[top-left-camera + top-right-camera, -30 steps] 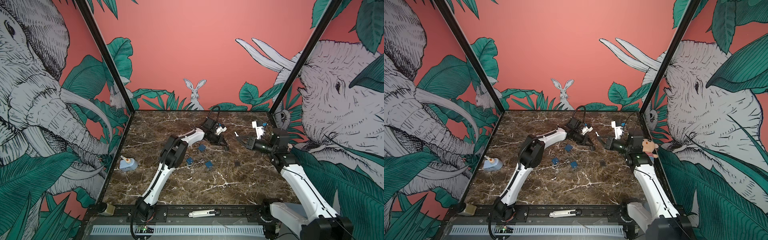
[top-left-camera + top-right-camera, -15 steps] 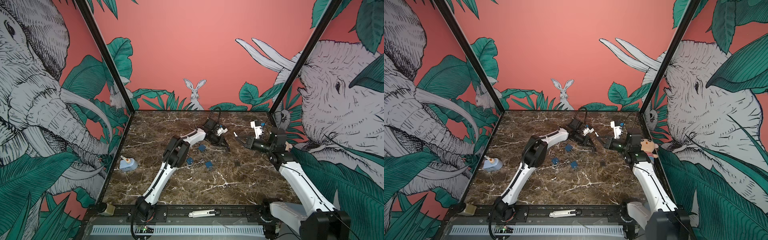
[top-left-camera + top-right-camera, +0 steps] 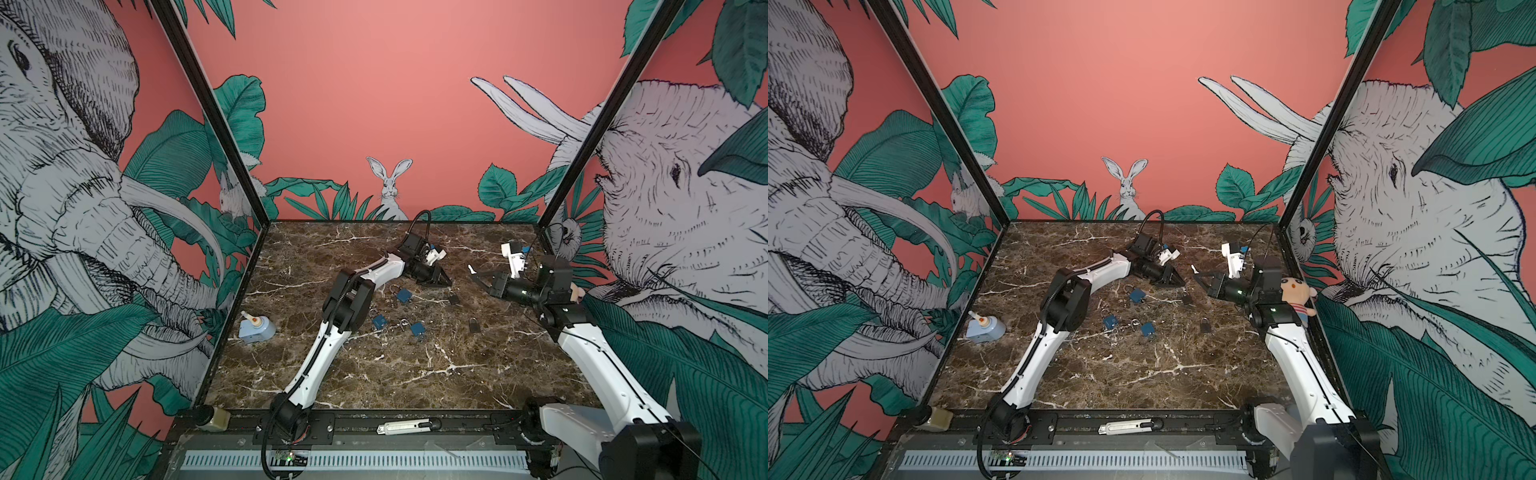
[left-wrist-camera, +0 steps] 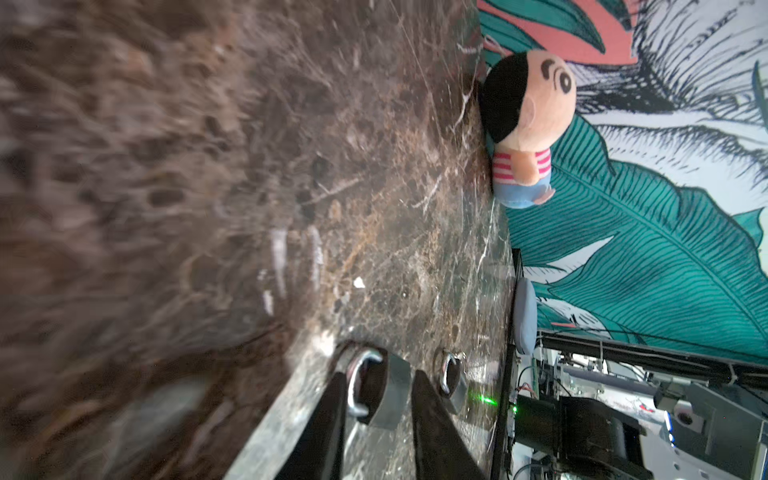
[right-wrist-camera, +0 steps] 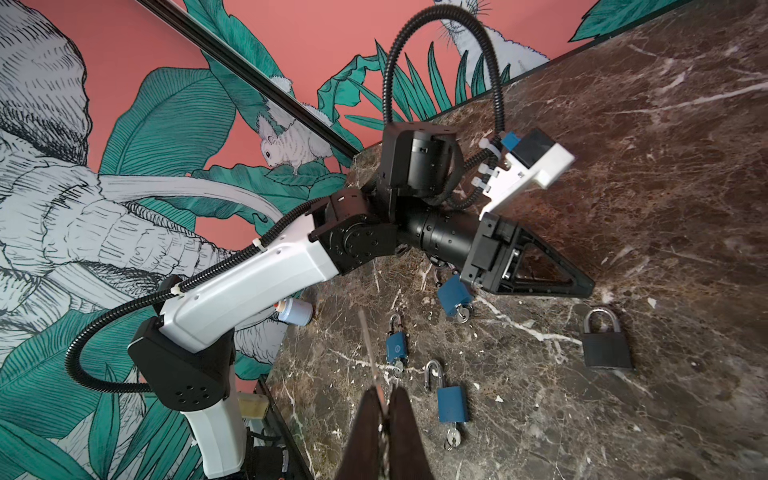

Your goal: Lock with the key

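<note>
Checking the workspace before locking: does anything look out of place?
A plush doll stands at the table's right edge beside the right arm, and a box cutter lies on the front rail; neither belongs with the padlocks.

Left arm (image 3: pixel 316 361) stretched far forward from its base, elbow bent and raised, left gripper (image 3: pixel 447 283) angled down low near the middle, jaws slightly apart, right arm (image 3: pixel 602 365) sloping up along the right side, wrist turned inward, right gripper (image 3: pixel 478 275) lifted, aimed toward the left gripper, jaws pressed together.
</note>
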Motion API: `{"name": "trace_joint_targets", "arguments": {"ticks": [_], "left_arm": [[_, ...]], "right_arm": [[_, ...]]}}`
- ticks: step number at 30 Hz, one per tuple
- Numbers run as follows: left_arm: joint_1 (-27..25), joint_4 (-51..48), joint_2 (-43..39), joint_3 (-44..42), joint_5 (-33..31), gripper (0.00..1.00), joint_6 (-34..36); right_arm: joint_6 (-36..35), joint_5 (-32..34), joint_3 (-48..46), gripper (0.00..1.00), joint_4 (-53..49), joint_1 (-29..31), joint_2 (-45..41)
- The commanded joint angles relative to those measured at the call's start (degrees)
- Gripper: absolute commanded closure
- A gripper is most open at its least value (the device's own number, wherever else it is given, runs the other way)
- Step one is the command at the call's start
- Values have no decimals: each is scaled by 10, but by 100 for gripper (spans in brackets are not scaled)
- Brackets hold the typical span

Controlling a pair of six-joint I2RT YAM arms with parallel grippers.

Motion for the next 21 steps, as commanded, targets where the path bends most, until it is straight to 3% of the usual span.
{"name": "trace_joint_targets", "arguments": {"ticks": [1,10,17,21], "left_arm": [[20,41,-57,-30,-8,71,-23],[38,142,-215,-190,-37,72,-43],[40,278,-431,-420,-106,70,-57],[40,259,-541,-514,-149,69,-34]], "right_arm": [[-15,35,-17,100,-18,-2,-18],[-46,147,-40,100,-78,6,-21],[-69,242,-34,100,-64,75,56],[-79,285,-29,100,-35,94,117]]}}
